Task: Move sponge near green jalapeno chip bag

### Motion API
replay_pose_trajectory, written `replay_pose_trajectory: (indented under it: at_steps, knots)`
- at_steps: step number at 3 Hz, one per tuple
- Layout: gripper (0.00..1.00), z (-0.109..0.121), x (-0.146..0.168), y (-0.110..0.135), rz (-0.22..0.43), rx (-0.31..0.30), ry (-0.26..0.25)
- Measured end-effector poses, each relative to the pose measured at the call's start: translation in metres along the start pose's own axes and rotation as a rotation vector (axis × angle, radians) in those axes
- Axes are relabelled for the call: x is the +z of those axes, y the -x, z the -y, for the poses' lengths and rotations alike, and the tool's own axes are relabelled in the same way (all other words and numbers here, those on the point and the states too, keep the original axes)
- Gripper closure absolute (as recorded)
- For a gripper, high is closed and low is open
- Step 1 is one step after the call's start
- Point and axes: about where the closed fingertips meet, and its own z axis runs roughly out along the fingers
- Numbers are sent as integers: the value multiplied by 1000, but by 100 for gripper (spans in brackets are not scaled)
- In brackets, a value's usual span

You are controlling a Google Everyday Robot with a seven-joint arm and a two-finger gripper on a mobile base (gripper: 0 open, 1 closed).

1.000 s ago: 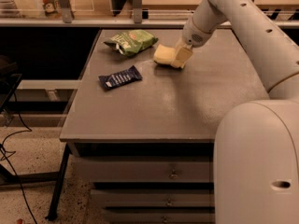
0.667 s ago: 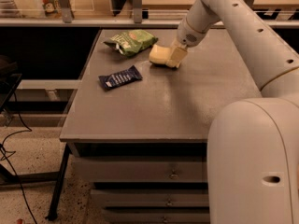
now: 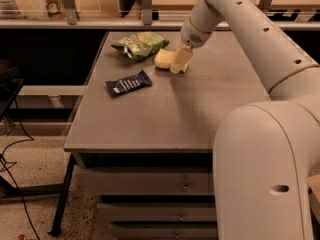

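Note:
The pale yellow sponge [image 3: 163, 59] is at the back of the table, just right of the green jalapeno chip bag [image 3: 140, 44], with a small gap between them. My gripper [image 3: 180, 63] reaches down from the upper right and is open at the sponge's right end, at table level. One cream finger [image 3: 181, 59] covers part of the sponge. The chip bag lies crinkled near the table's back left corner.
A flat dark blue packet [image 3: 129, 83] lies on the grey table [image 3: 165, 119] in front of the chip bag. A shelf rail with posts [image 3: 146, 4] runs behind the table. My white arm and base [image 3: 260, 154] fill the right side. Drawers sit below the table top.
My gripper has moved left and opened, and the sponge is now closer to the chip bag. The bag and the blue packet have not moved.

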Motion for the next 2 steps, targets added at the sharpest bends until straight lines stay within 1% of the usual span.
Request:
replay_pose_trajectory:
  at_steps: [1, 2]
  knots:
    - [0, 2, 0, 6, -22, 4, -23]
    - [0, 2, 0, 6, -22, 4, -23]
